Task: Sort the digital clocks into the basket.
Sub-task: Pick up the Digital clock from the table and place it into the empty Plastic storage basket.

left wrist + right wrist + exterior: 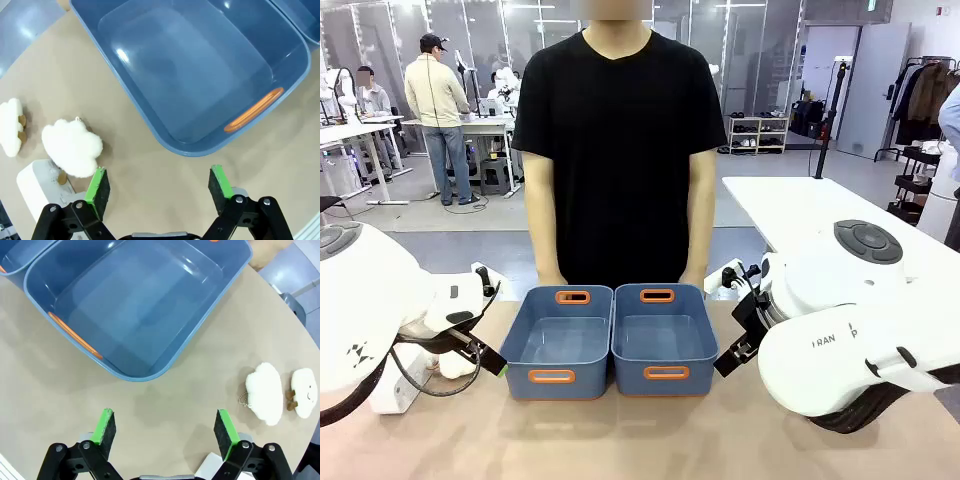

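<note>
Blue baskets are sitting side by side in the middle of the tabletop, the left basket touching the right basket. A person is standing behind them. The left claw is hanging near the left basket, fingers spread wide, holding nothing. One white clock is lying beside that claw, and a fluffy cloud toy is covering its corner. The right claw is also spread wide and holding nothing, near the right basket, with two more cloud toys lying off to its side.
</note>
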Controlling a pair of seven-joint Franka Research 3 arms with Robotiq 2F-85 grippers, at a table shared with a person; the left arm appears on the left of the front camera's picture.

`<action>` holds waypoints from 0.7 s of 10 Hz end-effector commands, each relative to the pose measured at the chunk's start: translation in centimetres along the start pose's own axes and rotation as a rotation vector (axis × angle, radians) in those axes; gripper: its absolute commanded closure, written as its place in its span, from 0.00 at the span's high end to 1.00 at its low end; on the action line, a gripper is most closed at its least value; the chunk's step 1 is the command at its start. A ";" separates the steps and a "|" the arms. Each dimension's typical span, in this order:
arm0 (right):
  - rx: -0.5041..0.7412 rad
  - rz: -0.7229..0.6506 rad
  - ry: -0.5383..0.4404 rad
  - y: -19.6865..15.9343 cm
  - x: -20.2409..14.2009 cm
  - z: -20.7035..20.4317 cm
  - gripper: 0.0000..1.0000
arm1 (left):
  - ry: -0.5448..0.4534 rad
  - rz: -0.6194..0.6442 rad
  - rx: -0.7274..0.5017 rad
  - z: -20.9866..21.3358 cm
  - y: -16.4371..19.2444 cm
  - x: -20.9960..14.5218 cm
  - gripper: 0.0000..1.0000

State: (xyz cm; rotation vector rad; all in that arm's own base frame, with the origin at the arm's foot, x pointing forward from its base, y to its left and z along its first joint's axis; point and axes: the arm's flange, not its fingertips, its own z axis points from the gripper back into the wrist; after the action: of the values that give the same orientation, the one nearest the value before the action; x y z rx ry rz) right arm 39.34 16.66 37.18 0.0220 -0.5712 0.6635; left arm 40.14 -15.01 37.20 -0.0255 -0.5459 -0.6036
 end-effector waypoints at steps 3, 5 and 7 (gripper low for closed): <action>0.000 0.000 0.000 0.0 0.0 0.0 1.00 | 0.000 0.000 0.000 0.0 0.0 0.0 1.00; 0.000 0.000 0.000 0.0 0.0 0.0 1.00 | 0.000 0.000 0.000 0.0 0.0 0.0 1.00; 0.000 0.000 0.000 0.0 0.0 0.0 1.00 | 0.000 0.000 0.000 0.0 0.0 0.0 1.00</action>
State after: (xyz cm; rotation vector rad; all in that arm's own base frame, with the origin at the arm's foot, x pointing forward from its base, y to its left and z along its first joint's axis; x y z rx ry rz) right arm 39.35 16.66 37.19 0.0209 -0.5713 0.6652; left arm 40.13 -15.04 37.20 -0.0254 -0.5459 -0.6044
